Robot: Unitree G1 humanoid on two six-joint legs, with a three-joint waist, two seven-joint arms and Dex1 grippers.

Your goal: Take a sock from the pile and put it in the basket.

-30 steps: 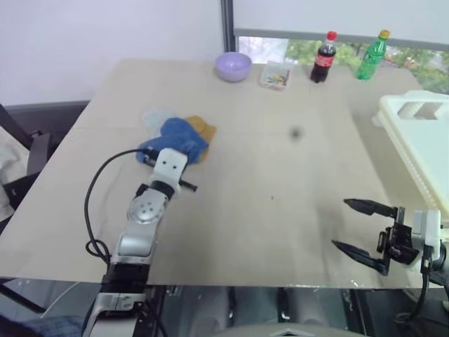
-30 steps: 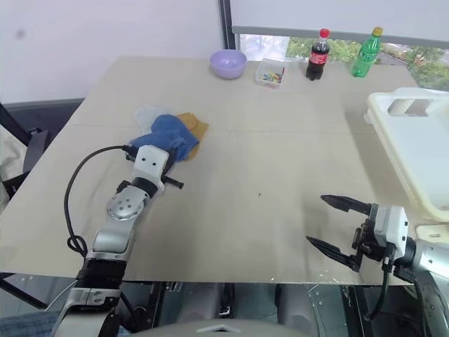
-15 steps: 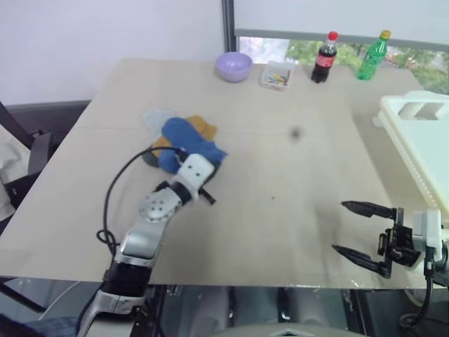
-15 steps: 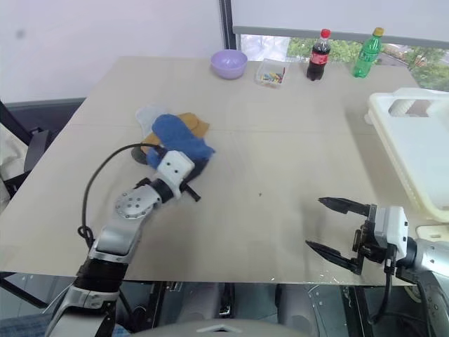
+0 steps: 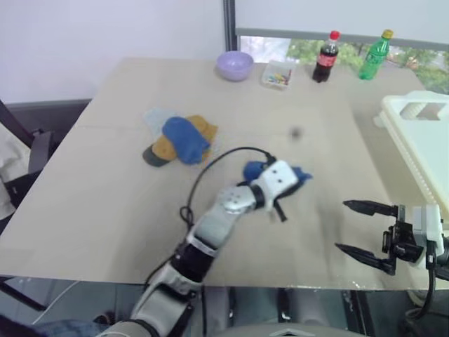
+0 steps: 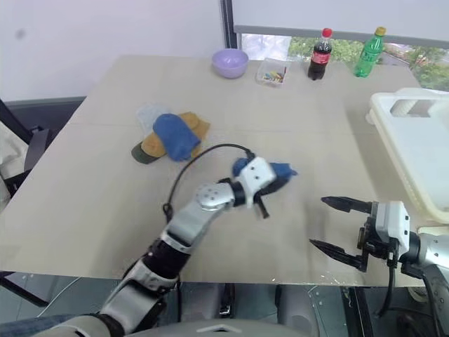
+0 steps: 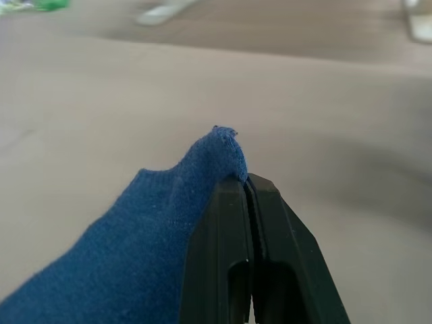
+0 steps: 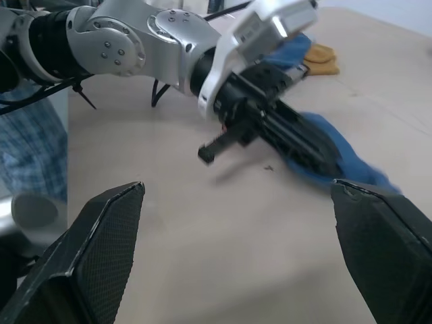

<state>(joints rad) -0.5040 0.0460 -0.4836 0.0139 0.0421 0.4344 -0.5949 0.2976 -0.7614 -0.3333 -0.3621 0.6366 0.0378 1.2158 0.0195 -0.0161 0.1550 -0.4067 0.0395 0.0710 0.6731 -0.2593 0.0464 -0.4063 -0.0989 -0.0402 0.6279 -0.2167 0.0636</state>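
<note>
Sock (image 5: 300, 174), royal blue, clamped in left end effector (image 7: 247, 181) above mid-tabletop.
Right end effector (image 5: 359, 227), fingers wide apart and holding nothing, hangs at the tabletop's (image 5: 112, 203) near right edge. Left end effector's fingers are pressed together on the sock, carried near the centre. Pile (image 5: 179, 139) lies toward the left edge. Basket (image 5: 421, 133) sits at the right edge. Lilac bowl (image 5: 233, 65) and two bottles (image 5: 325, 56) stand along the far edge.
</note>
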